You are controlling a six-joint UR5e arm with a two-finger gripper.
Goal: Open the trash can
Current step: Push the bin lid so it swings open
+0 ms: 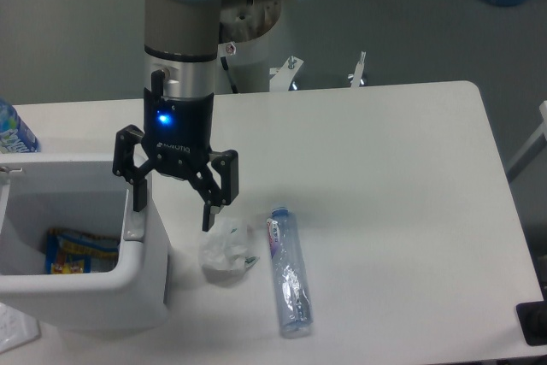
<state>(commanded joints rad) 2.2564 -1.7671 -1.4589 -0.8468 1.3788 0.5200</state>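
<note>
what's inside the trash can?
The trash can stands open. Inside lies a blue and yellow printed package at the bottom. The near wall hides the front of the interior; the left part is cut off by the frame.

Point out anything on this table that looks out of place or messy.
A crumpled white wad and a plastic bottle lying on its side sit loose on the table, right beside the open trash can. Nothing looks spilled or damaged.
</note>
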